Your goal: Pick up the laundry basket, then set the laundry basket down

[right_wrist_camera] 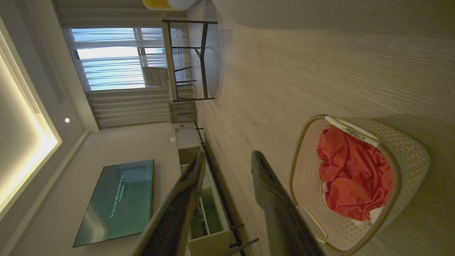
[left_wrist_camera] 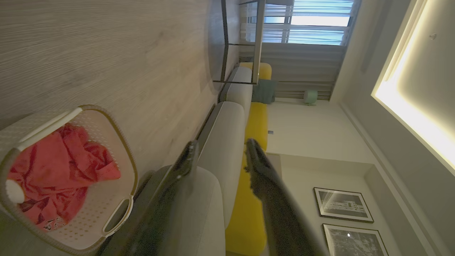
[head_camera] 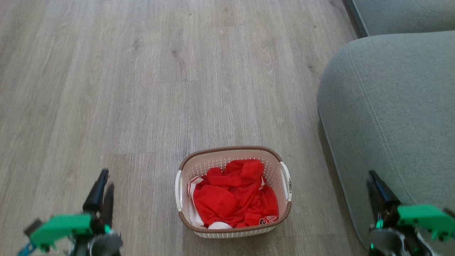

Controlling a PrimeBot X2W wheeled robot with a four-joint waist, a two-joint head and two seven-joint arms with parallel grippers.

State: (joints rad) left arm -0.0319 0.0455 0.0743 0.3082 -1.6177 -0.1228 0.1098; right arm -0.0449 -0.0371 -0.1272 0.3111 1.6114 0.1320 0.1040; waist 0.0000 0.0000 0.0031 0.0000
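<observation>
The laundry basket stands on the wood floor, cream-white and perforated, with a brown rim and white side handles. A crumpled red garment fills it. My left gripper hangs open to the basket's left, well clear of it, fingers empty. Over at the right, in front of the sofa arm, my right gripper is open too and holds nothing. The left wrist view shows the basket left of my left gripper. In the right wrist view the basket lies right of my right gripper.
A grey sofa bulks along the right side, close to the basket. Bare wood floor stretches ahead and to the left. Further off stand a black-framed table, a low media unit and a wall television.
</observation>
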